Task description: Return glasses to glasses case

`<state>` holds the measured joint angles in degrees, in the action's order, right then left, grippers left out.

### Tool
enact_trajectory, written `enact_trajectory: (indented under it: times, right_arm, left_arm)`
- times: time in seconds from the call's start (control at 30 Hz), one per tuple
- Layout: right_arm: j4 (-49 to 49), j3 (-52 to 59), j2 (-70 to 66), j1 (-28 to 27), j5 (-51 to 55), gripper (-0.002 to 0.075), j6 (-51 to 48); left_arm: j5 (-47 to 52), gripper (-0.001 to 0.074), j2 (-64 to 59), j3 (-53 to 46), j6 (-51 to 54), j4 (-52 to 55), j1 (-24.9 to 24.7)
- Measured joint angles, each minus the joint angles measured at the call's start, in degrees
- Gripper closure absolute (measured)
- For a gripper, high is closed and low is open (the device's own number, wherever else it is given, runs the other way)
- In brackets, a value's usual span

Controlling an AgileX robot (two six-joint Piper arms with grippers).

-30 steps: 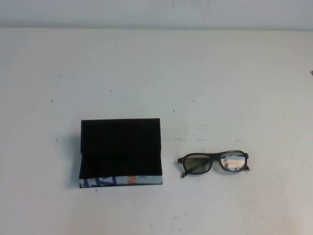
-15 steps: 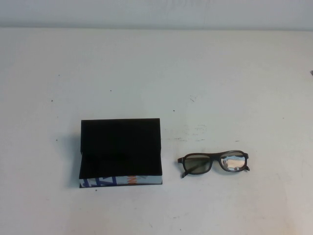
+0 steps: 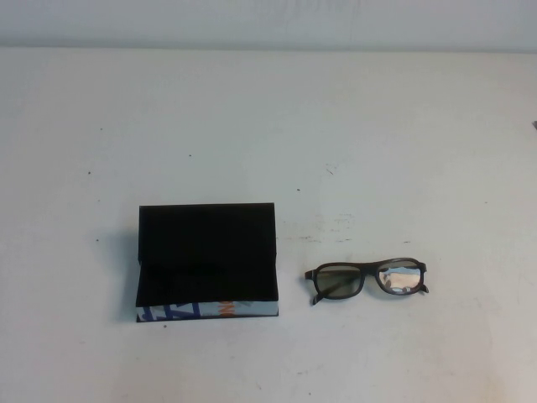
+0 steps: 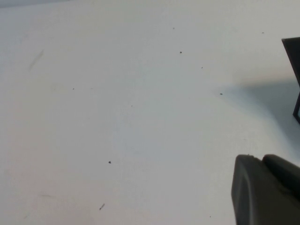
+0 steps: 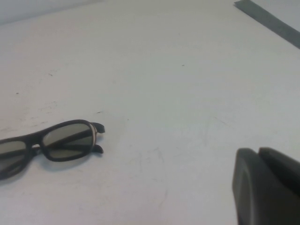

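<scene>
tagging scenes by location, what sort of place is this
Probably a robot test bench, not a home: a bare white table holds only the open glasses case and the glasses. The left hand and right hand sit at the wrist views' edges.

The white, faintly speckled table fills nearly the whole high view. Left of centre in the lower half stands the black rectangular glasses case, its hinged lid raised and its light front side printed blue and orange. Lower right of centre, apart from the case, lie the dark rectangular-framed glasses, folded, with tinted lenses.

The left gripper hangs over bare table near the case's edge; the right gripper hangs near the glasses.
</scene>
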<state>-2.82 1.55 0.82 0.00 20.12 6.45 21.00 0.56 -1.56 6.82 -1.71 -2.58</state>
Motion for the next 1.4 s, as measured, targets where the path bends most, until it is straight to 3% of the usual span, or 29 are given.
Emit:
enact_trajectory:
  times: [0.57,0.77,1.03,1.23,1.4]
  right_arm:
    - [-37.9,0.0,0.0,-0.01,-16.66,0.0738,0.0]
    - [-38.84,-8.42,-1.54,-0.01,0.91,0.0738,-4.72]
    - [-37.23,-27.32,-23.58,-0.01,27.63,0.0739,-16.98]
    - [-36.53,-35.81,-38.58,0.0,36.6,0.0739,-26.57]
    - [-36.54,-40.03,-48.53,1.54,38.0,0.0739,-32.29]
  left_arm:
    - [0.0,0.0735,0.0,0.0,0.0,0.0,0.0]
    - [0.1,0.0735,0.0,0.0,0.0,0.0,0.0]
    - [0.1,0.0735,0.0,0.0,0.0,0.0,0.0]
    - [0.1,0.0735,0.0,0.0,0.0,0.0,0.0]
    - [0.1,0.0735,0.0,0.0,0.0,0.0,0.0]
